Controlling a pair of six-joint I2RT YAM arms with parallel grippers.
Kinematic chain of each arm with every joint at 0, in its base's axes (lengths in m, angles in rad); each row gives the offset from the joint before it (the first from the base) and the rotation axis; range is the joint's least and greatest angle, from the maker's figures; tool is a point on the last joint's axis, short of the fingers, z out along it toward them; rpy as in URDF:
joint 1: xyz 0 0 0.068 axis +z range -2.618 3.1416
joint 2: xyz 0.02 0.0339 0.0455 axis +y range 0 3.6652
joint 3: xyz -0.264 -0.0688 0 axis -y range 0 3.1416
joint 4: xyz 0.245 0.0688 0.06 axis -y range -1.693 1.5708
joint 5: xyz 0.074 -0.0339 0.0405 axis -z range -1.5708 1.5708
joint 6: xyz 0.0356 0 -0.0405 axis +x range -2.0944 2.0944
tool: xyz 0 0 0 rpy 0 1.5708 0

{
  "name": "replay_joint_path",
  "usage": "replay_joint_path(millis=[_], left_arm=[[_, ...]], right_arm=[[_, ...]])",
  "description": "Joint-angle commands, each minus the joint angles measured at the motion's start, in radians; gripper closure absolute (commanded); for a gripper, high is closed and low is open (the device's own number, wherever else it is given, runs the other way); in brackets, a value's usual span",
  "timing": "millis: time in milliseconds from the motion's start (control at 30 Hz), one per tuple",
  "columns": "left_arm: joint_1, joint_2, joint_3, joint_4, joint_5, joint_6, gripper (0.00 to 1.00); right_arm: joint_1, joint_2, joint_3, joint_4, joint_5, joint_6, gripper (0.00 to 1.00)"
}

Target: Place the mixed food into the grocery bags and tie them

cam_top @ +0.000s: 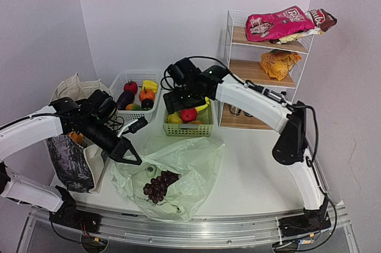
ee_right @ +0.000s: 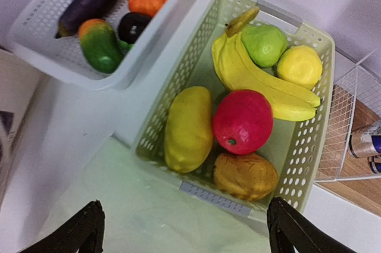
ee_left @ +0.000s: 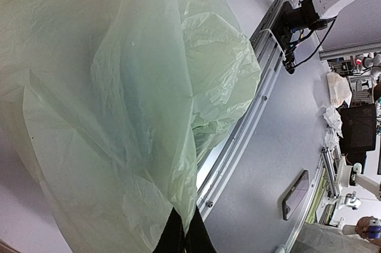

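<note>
The pale-green plastic bag [cam_top: 184, 164] lies crumpled on the table, with dark grapes [cam_top: 159, 186] among its folds. My left gripper [cam_top: 133, 158] is shut on the bag's left edge; in the left wrist view its fingertips [ee_left: 178, 238] pinch the thin film [ee_left: 137, 86]. The beige tote [cam_top: 74, 146] stands at the far left. My right gripper [ee_right: 187, 235] hangs open above the near rim of the green basket [ee_right: 309, 146], which holds yellow bananas [ee_right: 256, 74] and a red apple [ee_right: 242, 121]. Nothing sits between its fingers.
A white basket [cam_top: 122, 80] with toy vegetables stands left of the green basket [cam_top: 189, 129]. A wire shelf [cam_top: 262, 71] at the back right carries a pink packet [cam_top: 277, 24], an orange packet [cam_top: 280, 62] and a drink can [ee_right: 366, 144] low down.
</note>
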Motion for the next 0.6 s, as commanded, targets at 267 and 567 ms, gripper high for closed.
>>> replay_joint_path(millis=[267,567], left_arm=[[-0.002,-0.018,-0.001,0.032,0.025,-0.005,1.00],[-0.002,-0.014,0.003,0.040,0.028,-0.018,1.00]], right_arm=[[-0.130,0.267,0.132,0.154,0.051,0.028,0.04],[-0.157,0.334,0.092,0.339,0.038,-0.014,0.07]])
